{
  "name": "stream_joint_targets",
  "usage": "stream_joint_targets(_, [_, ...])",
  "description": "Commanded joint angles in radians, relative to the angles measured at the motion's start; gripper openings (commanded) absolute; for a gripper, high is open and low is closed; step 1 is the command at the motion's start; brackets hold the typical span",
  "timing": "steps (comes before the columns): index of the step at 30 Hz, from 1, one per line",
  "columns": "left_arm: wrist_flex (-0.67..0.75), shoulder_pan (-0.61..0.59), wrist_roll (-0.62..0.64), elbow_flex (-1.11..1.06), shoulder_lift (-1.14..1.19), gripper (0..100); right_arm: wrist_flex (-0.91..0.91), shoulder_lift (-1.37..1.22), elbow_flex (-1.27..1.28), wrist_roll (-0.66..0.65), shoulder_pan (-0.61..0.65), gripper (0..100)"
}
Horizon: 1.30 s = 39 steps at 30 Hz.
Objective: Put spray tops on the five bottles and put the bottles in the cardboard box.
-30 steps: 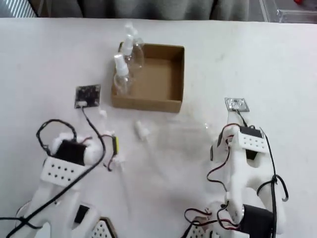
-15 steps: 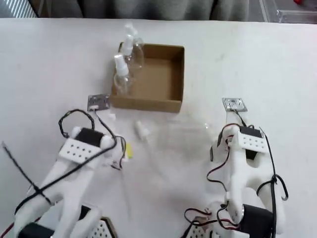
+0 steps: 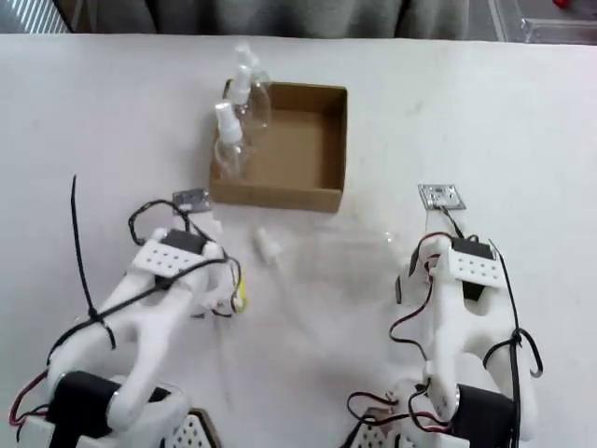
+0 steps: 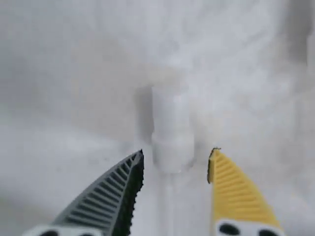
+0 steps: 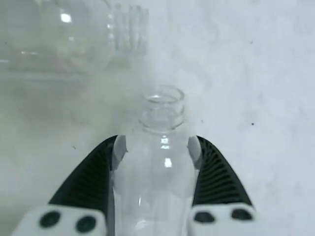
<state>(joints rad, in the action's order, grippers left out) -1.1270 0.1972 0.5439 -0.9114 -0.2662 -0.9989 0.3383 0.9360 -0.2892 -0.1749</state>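
Standing against the left wall of the open brown cardboard box (image 3: 280, 196), clear plastic bottles fitted with white spray tops (image 3: 229, 140) lean close together. The left hand (image 4: 174, 155) is spread wide, with its grey and yellow fingers (image 4: 231, 187) either side of a loose white spray top (image 4: 170, 132) lying on the white surface (image 3: 466, 103). The right hand (image 5: 156, 142) grips a clear open-necked bottle (image 5: 161, 110) by its shoulders. A second topless clear bottle (image 5: 74, 44) lies on the surface just beyond it.
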Motion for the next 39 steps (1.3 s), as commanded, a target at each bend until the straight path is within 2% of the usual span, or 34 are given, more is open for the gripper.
stream_joint_targets(1, [0.029, 0.013, 0.012, 0.081, 0.058, 21, 0.013, 0.019, -0.003, -0.014, 0.013, 1.5])
stream_joint_targets(7, [0.031, 0.021, 0.06, 0.109, 0.091, 20, 0.013, 0.019, -0.003, -0.014, 0.013, 1.5])
stream_joint_targets(9, [0.032, 0.021, 0.06, 0.109, 0.094, 12, 0.013, 0.019, -0.003, -0.014, 0.013, 1.5])
stream_joint_targets(11, [0.06, 0.019, 0.055, 0.107, 0.094, 1, 0.022, 0.019, -0.003, -0.014, 0.013, 1.5])
stream_joint_targets(13, [0.064, 0.021, 0.014, 0.107, 0.094, 5, 0.031, 0.019, -0.003, -0.014, 0.013, 1.5])
stream_joint_targets(16, [0.057, 0.021, -0.017, 0.115, 0.09, 2, 0.031, 0.019, -0.003, -0.014, 0.013, 1.5])
stream_joint_targets(20, [-0.041, 0.021, -0.064, 0.198, 0.088, 2, 0.031, 0.019, -0.003, -0.015, 0.013, 1.5])
stream_joint_targets(25, [-0.259, 0.021, -0.299, 0.411, 0.088, 2, 0.031, 0.019, -0.003, -0.015, 0.013, 1.5])
stream_joint_targets(29, [-0.353, 0.021, -0.46, 0.543, 0.087, 2, 0.028, 0.03, -0.005, -0.015, 0.004, 1.5])
stream_joint_targets(33, [-0.361, 0.015, -0.47, 0.574, 0.039, 2, 0.025, 0.077, -0.003, -0.015, 0.002, 1.5])
stream_joint_targets(39, [-0.311, 0.013, -0.468, 0.473, -0.245, 2, -0.005, 0.338, 0.011, -0.006, -0.022, 1.5])
